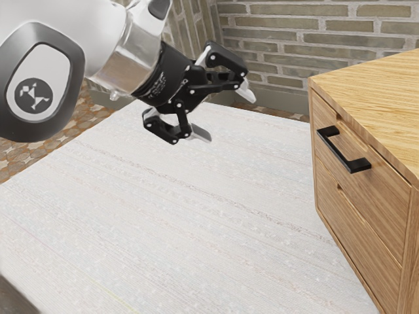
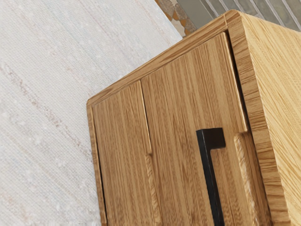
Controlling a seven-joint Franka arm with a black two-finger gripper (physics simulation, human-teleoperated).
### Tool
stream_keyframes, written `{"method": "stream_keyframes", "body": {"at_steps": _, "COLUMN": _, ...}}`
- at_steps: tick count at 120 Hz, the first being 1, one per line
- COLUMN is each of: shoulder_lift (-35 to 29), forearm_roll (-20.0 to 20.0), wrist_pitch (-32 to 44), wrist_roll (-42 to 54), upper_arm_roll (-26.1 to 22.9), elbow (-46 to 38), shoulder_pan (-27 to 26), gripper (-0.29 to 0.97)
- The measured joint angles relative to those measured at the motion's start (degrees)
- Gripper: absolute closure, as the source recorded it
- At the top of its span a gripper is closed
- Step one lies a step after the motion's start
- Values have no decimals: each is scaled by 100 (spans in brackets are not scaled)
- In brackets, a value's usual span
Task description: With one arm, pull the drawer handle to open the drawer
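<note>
A light wooden cabinet [image 1: 373,91] stands at the exterior view's right, with two drawer fronts one above the other. The upper drawer [image 1: 366,176] carries a black bar handle [image 1: 343,148] and looks flush with the cabinet face. My gripper [image 1: 226,111] hangs in the air to the left of the cabinet, well apart from the handle, its fingers spread open with nothing between them. In the wrist view the upper drawer [image 2: 188,117] and its black handle [image 2: 210,174] lie ahead of my hand, beside the lower drawer [image 2: 122,155].
A pale woven rug [image 1: 163,222] covers the floor in front of the cabinet. A brick wall [image 1: 294,39] runs behind. Patterned tile floor [image 1: 26,154] shows at the left edge of the rug.
</note>
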Motion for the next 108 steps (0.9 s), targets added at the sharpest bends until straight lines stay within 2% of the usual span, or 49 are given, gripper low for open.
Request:
{"method": "stream_keyframes", "body": {"at_steps": 22, "shoulder_lift": 391, "forearm_roll": -137, "wrist_pitch": 38, "wrist_roll": -33, "upper_arm_roll": -496, "elbow": 20, "shoulder_pan": 96, "gripper": 2}}
{"method": "stream_keyframes", "body": {"at_steps": 44, "shoulder_lift": 338, "forearm_roll": -308, "wrist_pitch": 57, "wrist_roll": -86, "upper_arm_roll": -574, "elbow": -48, "shoulder_pan": 165, "gripper": 2}}
{"method": "stream_keyframes", "body": {"at_steps": 50, "shoulder_lift": 49, "forearm_roll": -453, "wrist_pitch": 65, "wrist_roll": -96, "upper_arm_roll": -830, "elbow": -283, "shoulder_pan": 575, "gripper": 2}}
{"method": "stream_keyframes", "body": {"at_steps": 62, "shoulder_lift": -699, "forearm_roll": -933, "wrist_pitch": 62, "wrist_roll": -109, "upper_arm_roll": -1911, "elbow": -655, "shoulder_pan": 1843, "gripper": 2}}
{"method": "stream_keyframes", "body": {"at_steps": 69, "shoulder_lift": -1200, "forearm_roll": -1419, "wrist_pitch": -38, "wrist_roll": -86, "upper_arm_roll": -2703, "elbow": -647, "shoulder_pan": 2857, "gripper": 2}}
{"method": "stream_keyframes", "body": {"at_steps": 76, "shoulder_lift": -1552, "forearm_roll": -1882, "wrist_pitch": -194, "wrist_roll": -49, "upper_arm_roll": -3160, "elbow": -525, "shoulder_pan": 3511, "gripper": 2}}
{"method": "stream_keyframes", "body": {"at_steps": 90, "shoulder_lift": -1678, "forearm_roll": -2521, "wrist_pitch": -429, "wrist_roll": 10, "upper_arm_roll": -3496, "elbow": -446, "shoulder_pan": 3794, "gripper": 2}}
{"method": "stream_keyframes", "body": {"at_steps": 108, "shoulder_lift": -1972, "forearm_roll": -2921, "wrist_pitch": -598, "wrist_roll": 66, "upper_arm_roll": -3640, "elbow": -478, "shoulder_pan": 4016, "gripper": 2}}
